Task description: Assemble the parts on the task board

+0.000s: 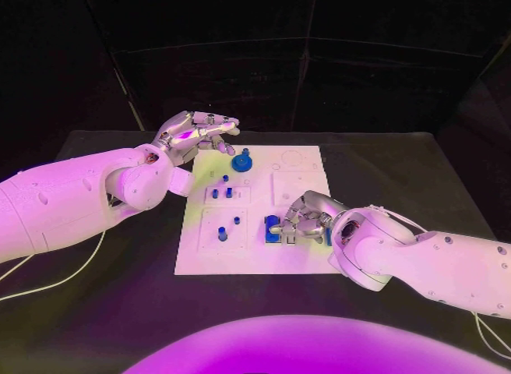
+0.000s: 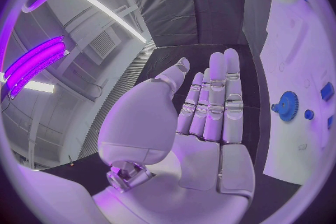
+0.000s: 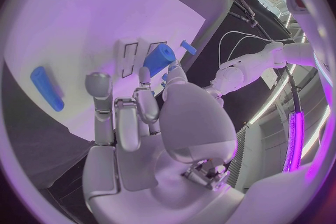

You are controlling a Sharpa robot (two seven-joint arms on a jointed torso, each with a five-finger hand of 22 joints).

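- Now, my left hand (image 1: 197,134) hovers off the task board's (image 1: 306,257) far left corner, fingers straight and apart, holding nothing
- Just beside it, a blue gear (image 1: 243,164) sits on the board; small blue pegs (image 1: 222,232) stand further down
- My right hand (image 1: 304,220) curls over a blue block (image 1: 276,231) just right of the board's middle; whether it grips, I can't tell
- Risk: the fingers hide the block, so I could knock it askew

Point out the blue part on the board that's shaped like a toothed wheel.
It is the blue gear at the far end of the task board, just beside the left hand. It is round and toothed, whereas the other blue parts nearby are small pegs.
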